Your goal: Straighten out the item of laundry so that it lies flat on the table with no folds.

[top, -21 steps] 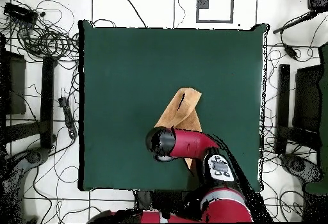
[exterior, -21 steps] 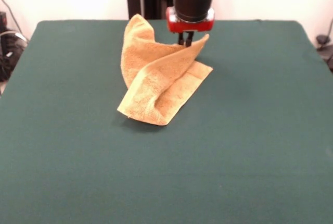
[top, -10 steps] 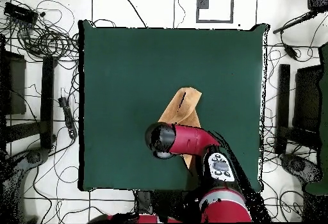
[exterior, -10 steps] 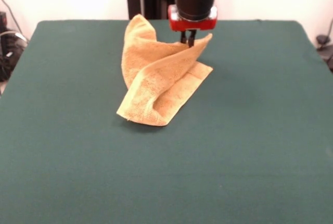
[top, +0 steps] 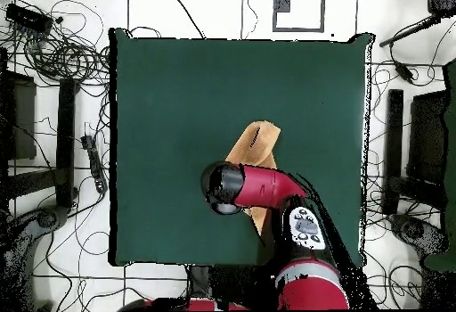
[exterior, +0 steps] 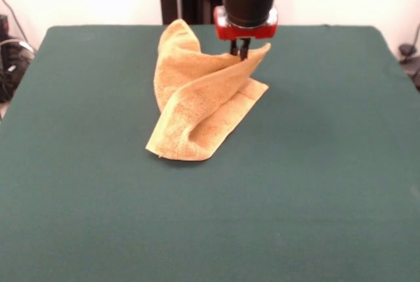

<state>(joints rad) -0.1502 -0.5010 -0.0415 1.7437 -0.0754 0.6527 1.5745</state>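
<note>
My gripper [exterior: 239, 50] pinches one corner of the golden-orange towel [exterior: 200, 108], holding it lifted above the green table [exterior: 315, 164] near its far edge. The cloth hangs crumpled and folded over itself, its lower corner resting on the felt.

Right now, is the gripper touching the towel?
Touching. The front view shows the gripper with its jaws shut on the towel's raised corner, holding it up off the table.

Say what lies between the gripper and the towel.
Nothing: in the front view the gripper is shut on the towel at its raised corner.
</note>
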